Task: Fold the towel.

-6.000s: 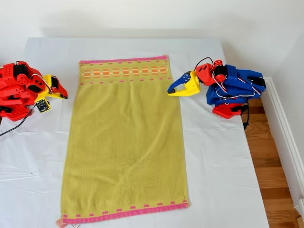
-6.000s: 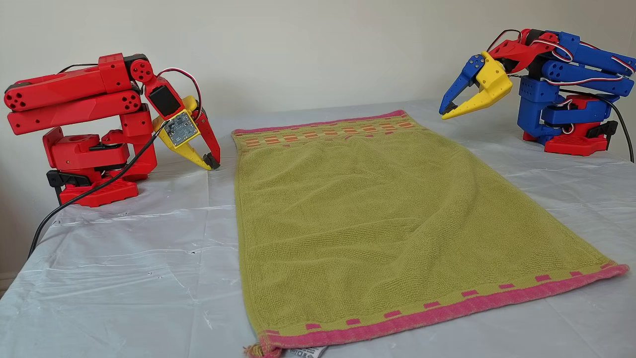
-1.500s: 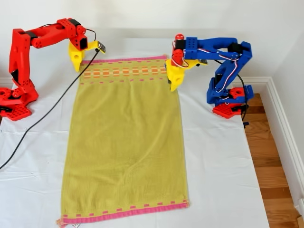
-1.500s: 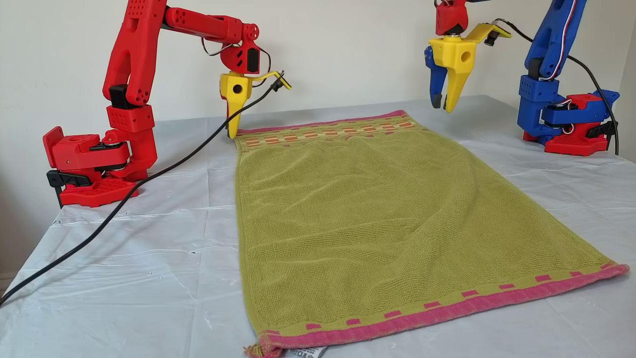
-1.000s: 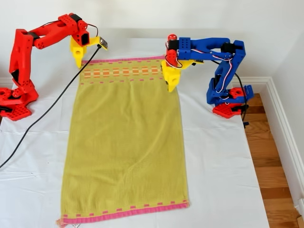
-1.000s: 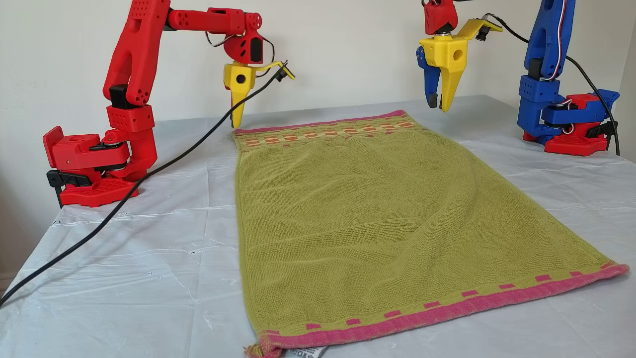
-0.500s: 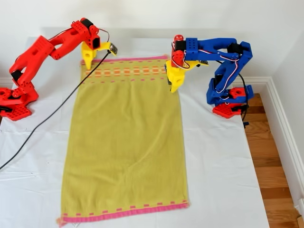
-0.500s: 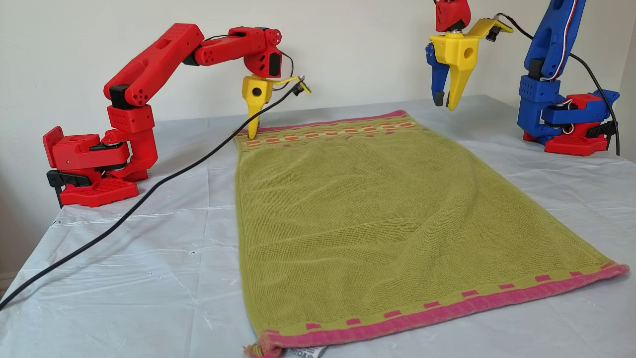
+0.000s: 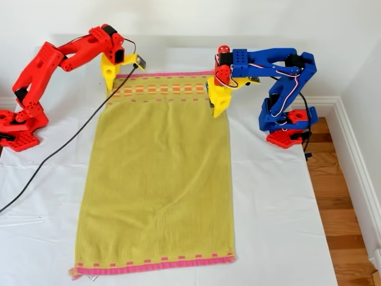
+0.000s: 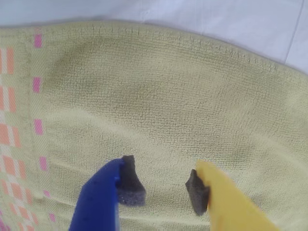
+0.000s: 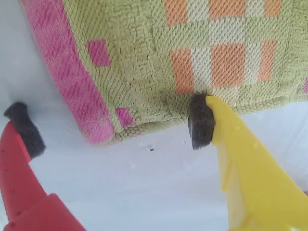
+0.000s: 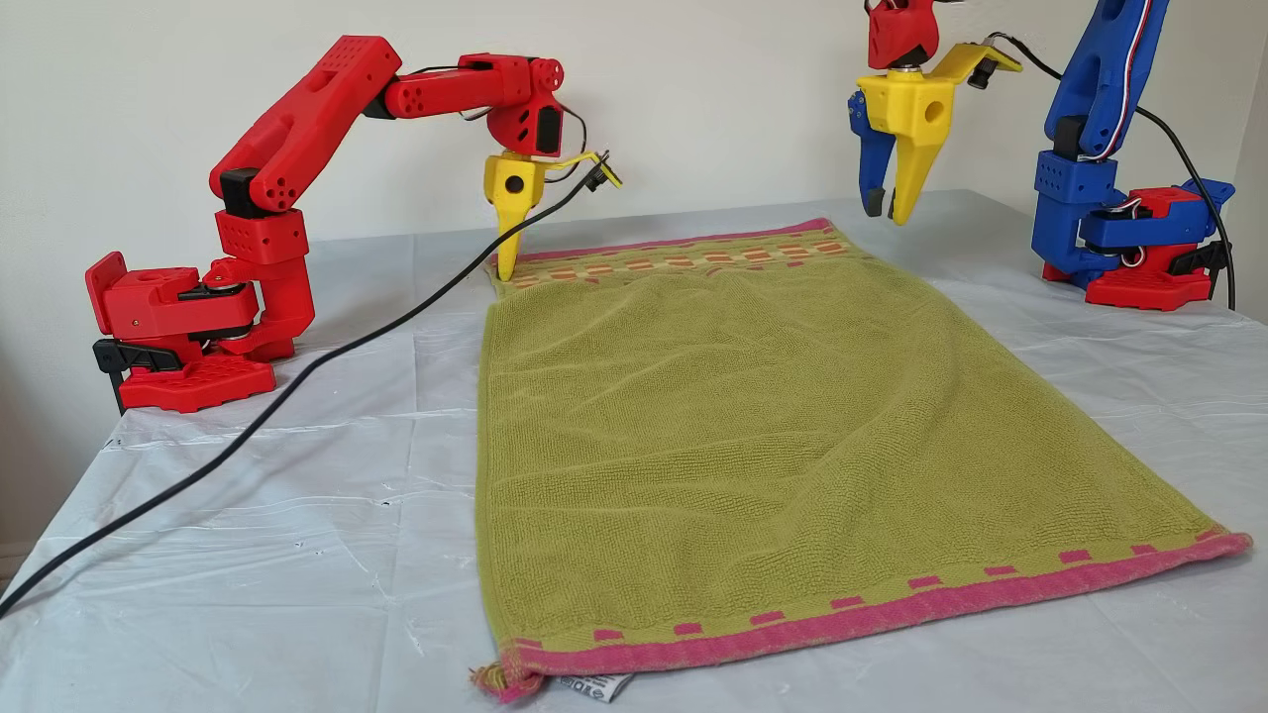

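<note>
Red plastic forms the arm at the exterior view's left, carrying my second pincer (image 9: 109,84), whose jaws stand spread at the towel's (image 9: 158,173) far corner: its yellow finger's pad (image 11: 200,121) touches the towel's edge by the orange blocks, its red finger's pad sits apart on the white tablecloth (image 9: 274,202). A black cable (image 12: 248,421) trails from it across the surface. The yellow-green towel lies flat along the surface's middle, pink hems at both ends. At the exterior view's right, my first pincer (image 9: 216,109), on the blue arm, hangs spread above the towel's other far corner, gripping nothing.
</note>
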